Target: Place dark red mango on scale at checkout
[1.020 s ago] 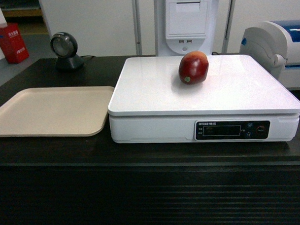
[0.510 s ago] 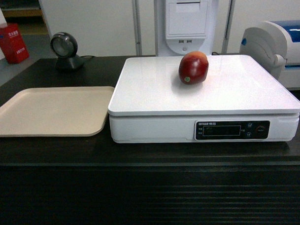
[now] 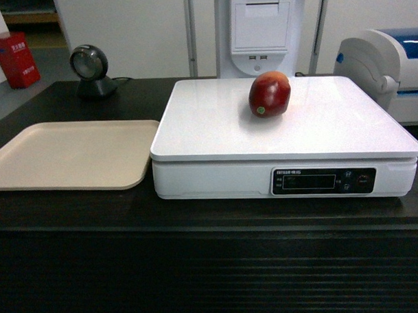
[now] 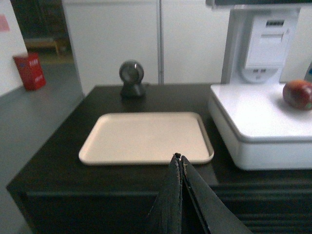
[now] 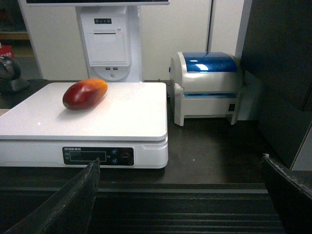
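Note:
The dark red mango lies on the white scale toward the platform's back, on the dark checkout counter. It also shows in the right wrist view as the mango on the scale, and at the right edge of the left wrist view as the mango. Neither gripper shows in the head view. My left gripper is shut and empty, held back from the counter's front in front of the beige tray. My right gripper stands wide open and empty before the ribbed front panel, right of the scale.
A beige tray lies left of the scale. A round black scanner stands at the back left. A white-and-blue printer sits right of the scale, and a white terminal stands behind it. A red box is far left.

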Available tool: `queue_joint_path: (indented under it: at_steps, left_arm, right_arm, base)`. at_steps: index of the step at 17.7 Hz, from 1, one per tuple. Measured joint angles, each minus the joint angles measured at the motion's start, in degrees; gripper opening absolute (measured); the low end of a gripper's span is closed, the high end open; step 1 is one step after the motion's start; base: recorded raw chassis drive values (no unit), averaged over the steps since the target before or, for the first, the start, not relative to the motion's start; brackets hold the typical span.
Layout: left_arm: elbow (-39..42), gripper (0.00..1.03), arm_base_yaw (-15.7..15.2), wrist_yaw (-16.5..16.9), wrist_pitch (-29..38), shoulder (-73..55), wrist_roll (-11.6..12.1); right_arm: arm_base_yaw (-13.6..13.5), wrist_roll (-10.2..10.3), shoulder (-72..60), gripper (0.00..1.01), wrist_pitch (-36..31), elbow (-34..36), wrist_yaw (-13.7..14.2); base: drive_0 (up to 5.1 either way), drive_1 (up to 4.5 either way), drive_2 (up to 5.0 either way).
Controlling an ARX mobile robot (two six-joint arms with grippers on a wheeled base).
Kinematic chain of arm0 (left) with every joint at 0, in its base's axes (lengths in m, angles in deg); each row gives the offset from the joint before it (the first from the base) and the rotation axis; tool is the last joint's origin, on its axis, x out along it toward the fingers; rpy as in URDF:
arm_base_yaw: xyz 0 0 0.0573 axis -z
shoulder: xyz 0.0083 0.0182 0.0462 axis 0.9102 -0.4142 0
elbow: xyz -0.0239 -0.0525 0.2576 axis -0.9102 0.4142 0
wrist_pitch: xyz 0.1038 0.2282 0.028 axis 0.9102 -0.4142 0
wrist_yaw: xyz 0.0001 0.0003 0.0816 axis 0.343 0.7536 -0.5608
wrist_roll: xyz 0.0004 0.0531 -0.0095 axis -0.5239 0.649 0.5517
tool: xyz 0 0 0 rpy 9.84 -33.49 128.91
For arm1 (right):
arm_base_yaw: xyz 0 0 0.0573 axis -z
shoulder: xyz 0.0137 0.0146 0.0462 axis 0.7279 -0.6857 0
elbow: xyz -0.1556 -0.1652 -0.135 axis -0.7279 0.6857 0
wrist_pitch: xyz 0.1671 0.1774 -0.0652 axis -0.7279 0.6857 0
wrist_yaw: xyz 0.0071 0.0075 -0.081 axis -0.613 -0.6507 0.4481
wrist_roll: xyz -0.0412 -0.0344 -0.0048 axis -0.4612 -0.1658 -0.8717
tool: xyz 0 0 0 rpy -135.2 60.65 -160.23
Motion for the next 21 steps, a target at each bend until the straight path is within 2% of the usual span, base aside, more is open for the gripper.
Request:
queue_joint_path:
  at_steps: [8,11,12,19,21]
  left_arm:
    - [0.0,0.03,-0.04,-0.11,-0.83,-0.04,-0.11]
    - [0.0,0.31,-0.04,-0.11,-0.87,-0.04,-0.11]
    - [0.0,0.44,-0.04,-0.11,-0.85,-0.04,-0.11]
    - [0.0,1.0,-0.04,-0.11,-0.85,-0.04,-0.04]
    - [0.0,0.98,-0.04,-0.11,-0.85,-0.04,-0.09]
  right_arm:
    - [0.0,0.0,0.0,0.98,0.0,0.0,0.0]
    - [0.0,0.0,0.0,0.98,0.0,0.0,-0.02]
    - [0.0,0.0,0.0,0.98,0.0,0.0,0.0]
    - [0.0,0.0,0.0,0.98,0.0,0.0,0.0]
    - [0.0,0.0,0.0,0.98,0.0,0.0,0.0]
  base:
    - [0.0,0.0,0.0]
    - [0.0,0.0,0.0]
    - [0.0,0.0,0.0]
    - [0.0,0.0,0.0]
    - [0.0,0.0,0.0]
